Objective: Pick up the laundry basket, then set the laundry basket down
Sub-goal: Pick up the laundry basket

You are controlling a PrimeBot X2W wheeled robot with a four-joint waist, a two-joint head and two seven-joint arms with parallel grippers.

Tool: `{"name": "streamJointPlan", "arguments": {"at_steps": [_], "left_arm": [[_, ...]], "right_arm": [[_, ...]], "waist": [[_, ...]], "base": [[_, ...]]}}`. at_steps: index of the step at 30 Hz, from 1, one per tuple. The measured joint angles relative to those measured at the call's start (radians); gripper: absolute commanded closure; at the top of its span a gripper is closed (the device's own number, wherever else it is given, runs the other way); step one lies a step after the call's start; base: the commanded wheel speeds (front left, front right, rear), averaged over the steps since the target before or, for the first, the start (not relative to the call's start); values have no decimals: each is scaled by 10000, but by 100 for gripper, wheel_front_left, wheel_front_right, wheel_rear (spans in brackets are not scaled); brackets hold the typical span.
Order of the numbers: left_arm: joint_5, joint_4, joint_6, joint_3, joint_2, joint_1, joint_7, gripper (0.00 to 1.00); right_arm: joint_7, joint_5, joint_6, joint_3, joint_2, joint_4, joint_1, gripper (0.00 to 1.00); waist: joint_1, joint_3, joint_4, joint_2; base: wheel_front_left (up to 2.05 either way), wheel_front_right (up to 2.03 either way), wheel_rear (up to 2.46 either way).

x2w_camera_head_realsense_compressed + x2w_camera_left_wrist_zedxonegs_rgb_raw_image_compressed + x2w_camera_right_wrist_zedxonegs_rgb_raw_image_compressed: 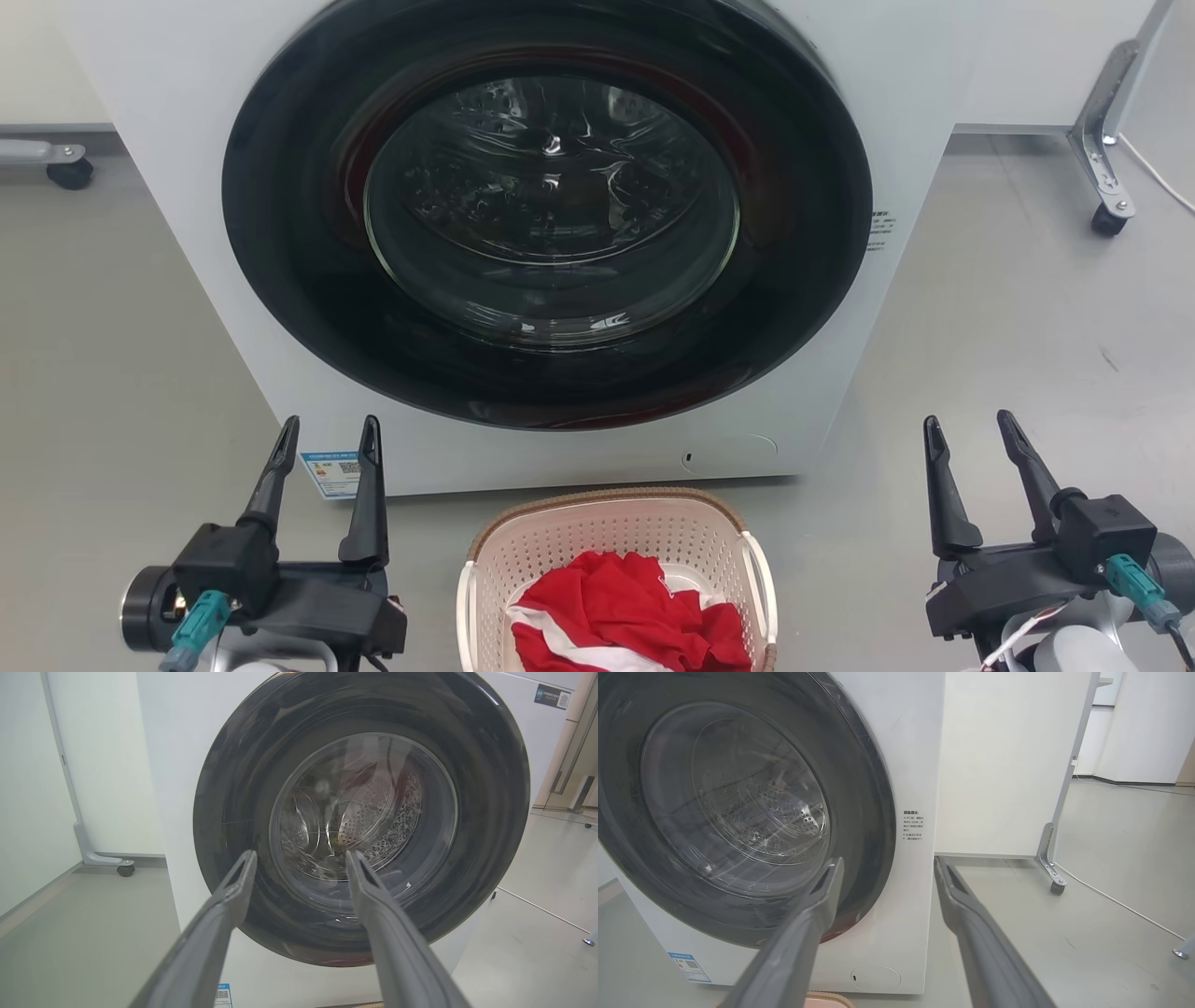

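Basket point(607, 537) sits on the floor point(990, 327) just before the washer point(551, 233), holding what looks like red-and-white clothing point(625, 607). Left gripper point(331, 425) and right gripper point(967, 420) flank it, jaws spread, empty.

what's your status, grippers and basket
Left gripper open, empty. Right gripper open, empty. Laundry basket on floor between them, red cloth inside, ungrasped. Washing machine close behind it.

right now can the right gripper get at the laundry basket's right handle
Probably yes: the right gripper is open, and just floor lies between it and the near handle of the laundry basket.
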Motion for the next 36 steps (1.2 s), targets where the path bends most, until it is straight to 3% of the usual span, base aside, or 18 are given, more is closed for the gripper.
{"name": "streamJointPlan", "arguments": {"at_steps": [22, 36], "left_arm": [[-56, 56, 10, 17, -54, 8, 192, 0], [-109, 157, 2, -67, -190, -20, 420, 0]], "right_arm": [[0, 2, 267, -150, 165, 109, 6, 0], [0, -8, 351, -67, 343, 357, -44, 0]], "waist": [[0, 90, 46, -1], [1, 828, 57, 0]], "base": [[0, 0, 0], [0, 0, 0]]}}
